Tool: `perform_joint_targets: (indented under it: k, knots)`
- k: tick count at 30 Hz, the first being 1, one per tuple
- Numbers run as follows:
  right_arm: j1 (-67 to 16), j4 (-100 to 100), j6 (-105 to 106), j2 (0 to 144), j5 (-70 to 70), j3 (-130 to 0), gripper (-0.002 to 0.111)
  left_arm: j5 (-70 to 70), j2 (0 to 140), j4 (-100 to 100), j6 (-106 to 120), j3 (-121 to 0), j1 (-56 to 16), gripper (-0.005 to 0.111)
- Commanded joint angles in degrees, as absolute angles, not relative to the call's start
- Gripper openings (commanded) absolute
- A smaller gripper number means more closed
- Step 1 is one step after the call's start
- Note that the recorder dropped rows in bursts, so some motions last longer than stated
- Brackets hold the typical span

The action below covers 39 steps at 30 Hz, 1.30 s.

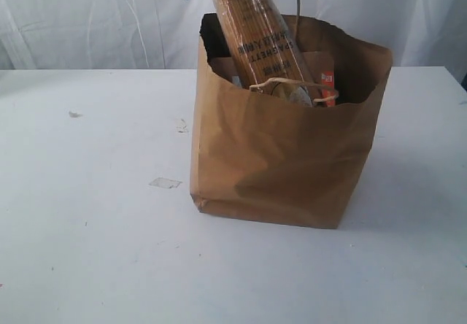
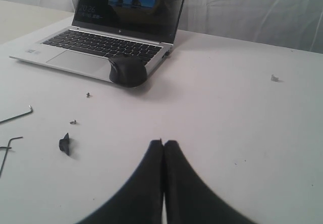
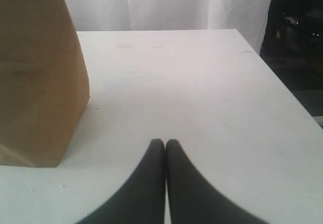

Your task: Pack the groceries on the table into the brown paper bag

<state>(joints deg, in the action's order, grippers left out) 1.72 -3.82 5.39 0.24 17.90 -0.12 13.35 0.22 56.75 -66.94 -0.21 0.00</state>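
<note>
The brown paper bag (image 1: 284,156) stands upright on the white table (image 1: 87,214), its mouth open. A long spaghetti packet (image 1: 255,32) leans out of the top of it, and other groceries show only as slivers at the rim (image 1: 326,87). A cord handle (image 1: 281,83) hangs over the front edge. Neither arm shows in the exterior view. My left gripper (image 2: 163,143) is shut with nothing in it, high over bare table. My right gripper (image 3: 165,143) is shut and empty too, with the bag's side (image 3: 35,77) standing close beside it.
An open laptop (image 2: 111,32) with a black mouse (image 2: 128,70) sits on the table in the left wrist view, with hex keys (image 2: 17,114), small screws and a black scrap (image 2: 64,144) nearby. The table's edge (image 3: 282,82) runs beside a dark gap. Small scuffs (image 1: 165,183) mark the tabletop.
</note>
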Motion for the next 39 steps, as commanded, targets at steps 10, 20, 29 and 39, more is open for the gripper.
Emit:
perform_joint_targets:
  k: [10,20,29,39]
  knots:
    - [1.7,-4.0,6.0,0.0,17.2,0.0,0.0,16.0,0.0,56.9,-66.5,0.0,-0.4,0.0]
    - [1.7,-4.0,6.0,0.0,17.2,0.0,0.0,20.0,0.0,12.1,-2.6,0.0,-3.5,0.0]
    - [1.7,-4.0,6.0,0.0,17.1,0.0,0.0,19.8,0.0,-1.6,3.5,0.0,7.7,0.0]
    - [1.7,-4.0,6.0,0.0,17.1,0.0,0.0,19.6,0.0,-1.5,3.3,0.0,8.5,0.0]
